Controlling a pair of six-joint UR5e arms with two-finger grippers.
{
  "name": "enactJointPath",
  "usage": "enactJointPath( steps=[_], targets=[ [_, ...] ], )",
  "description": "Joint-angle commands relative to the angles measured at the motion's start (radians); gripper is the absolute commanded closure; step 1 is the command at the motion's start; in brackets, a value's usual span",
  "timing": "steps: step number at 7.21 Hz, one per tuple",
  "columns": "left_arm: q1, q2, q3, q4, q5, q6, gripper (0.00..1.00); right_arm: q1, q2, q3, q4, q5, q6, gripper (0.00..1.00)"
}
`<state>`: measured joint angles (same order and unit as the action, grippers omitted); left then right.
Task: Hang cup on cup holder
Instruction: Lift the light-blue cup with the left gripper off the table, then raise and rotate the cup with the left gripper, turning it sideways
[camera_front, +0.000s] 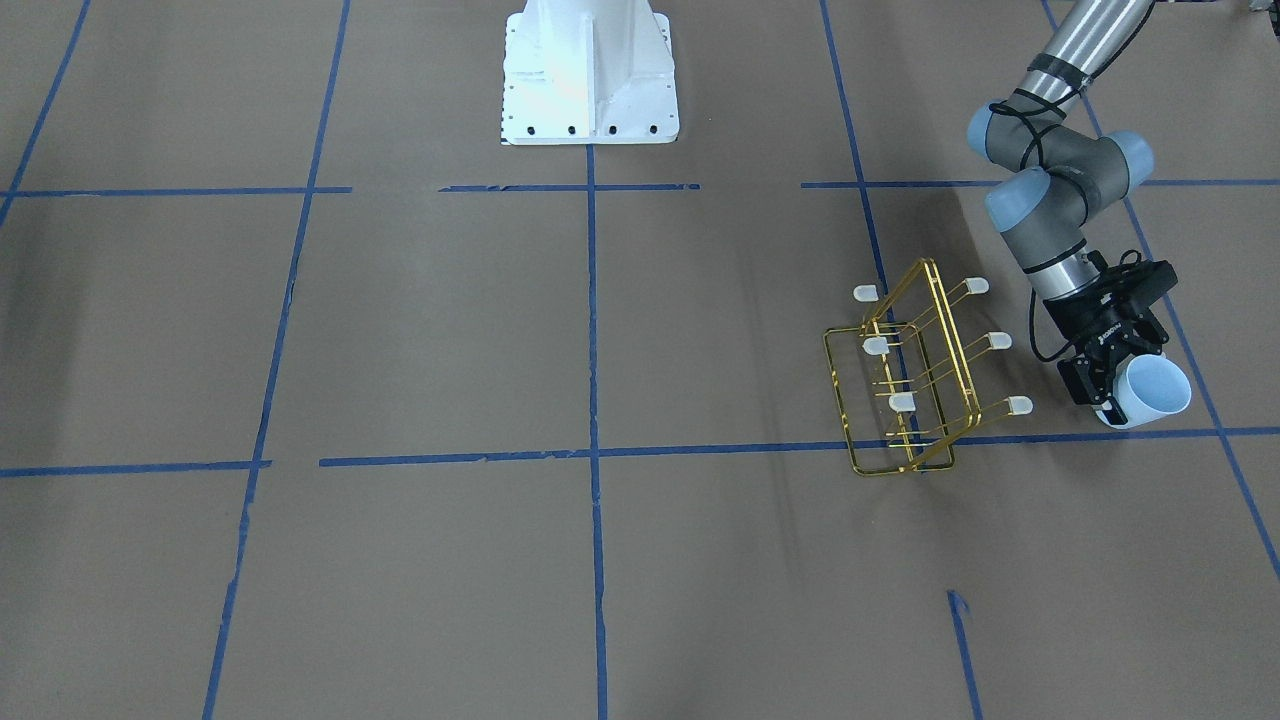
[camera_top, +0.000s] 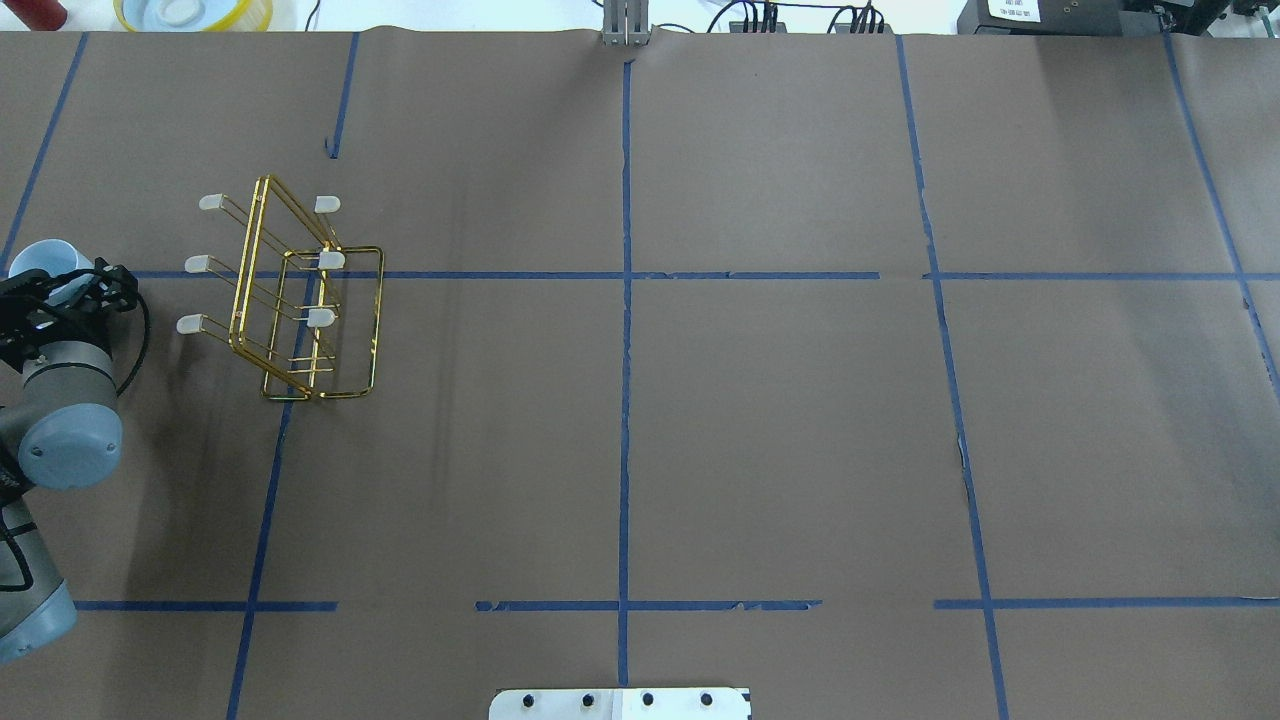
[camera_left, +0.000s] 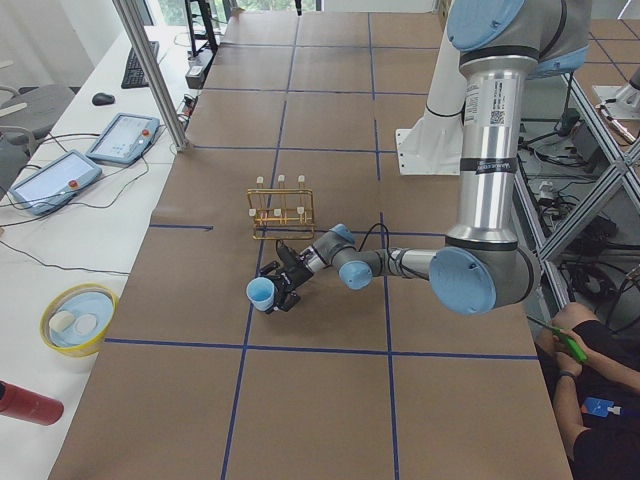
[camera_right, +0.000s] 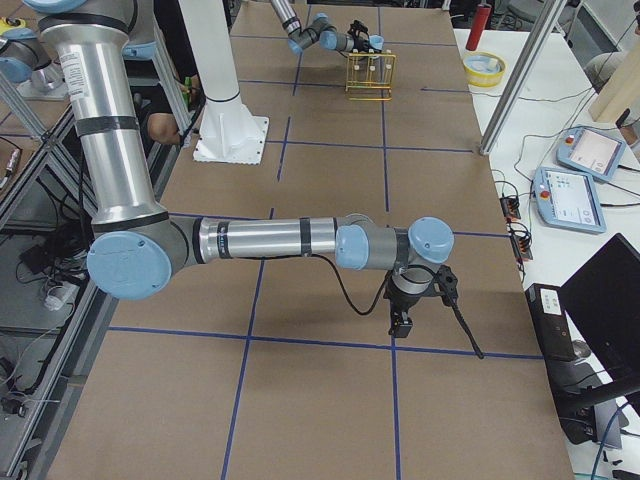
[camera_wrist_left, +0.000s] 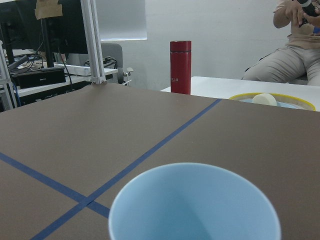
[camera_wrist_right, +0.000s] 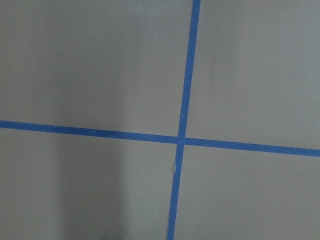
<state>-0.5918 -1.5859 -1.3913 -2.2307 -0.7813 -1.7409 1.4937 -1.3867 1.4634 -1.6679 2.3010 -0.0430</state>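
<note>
Grasping step judged in hand: left gripper open around the cup, near the rack; later move likely needs mouth aligned onto a prong.

Silver arm tubes, pale-blue joint caps

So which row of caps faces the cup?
The three caps nearest the left end effector, which is open around the cup; the cup holder's other three point away.
</note>
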Motion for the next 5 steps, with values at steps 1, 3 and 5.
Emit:
enactJointPath(
  steps=[1,3,5],
  targets=[
    [-0.003,-0.006,0.020,-0.001,-0.003,0.001,0.01,-0.001,0.000,0.000,-0.001,0.000,0.000,0.00],
    [-0.008,-0.011,0.023,-0.004,-0.003,0.000,0.61,0.000,0.000,0.000,-0.001,0.000,0.000,0.00],
    [-0.064,-0.008,-0.023,-0.053,-0.066,0.009,1.00,0.000,0.000,0.000,0.000,0.000,0.000,0.00]
  ],
)
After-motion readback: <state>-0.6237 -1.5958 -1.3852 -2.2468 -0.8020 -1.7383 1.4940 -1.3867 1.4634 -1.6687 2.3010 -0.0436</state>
